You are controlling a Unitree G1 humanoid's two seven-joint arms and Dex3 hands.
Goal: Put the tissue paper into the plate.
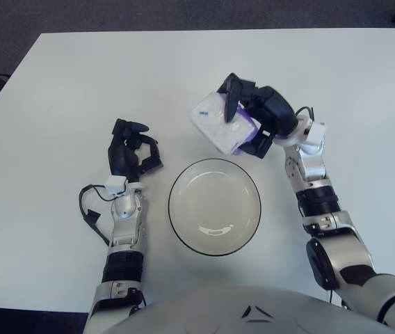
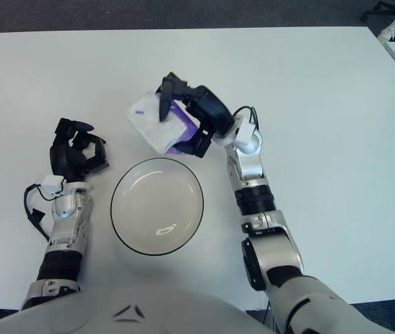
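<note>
A white tissue pack with purple print is held in my right hand, whose black fingers are curled around it. It hangs just beyond the far rim of the plate, a round white plate with a dark rim near the table's front middle. The pack also shows in the right eye view, with the plate below it. My left hand shows to the left of the plate, fingers curled and holding nothing.
The white table spreads wide around the plate. Its far edge meets a dark floor. A cable loops beside my left forearm.
</note>
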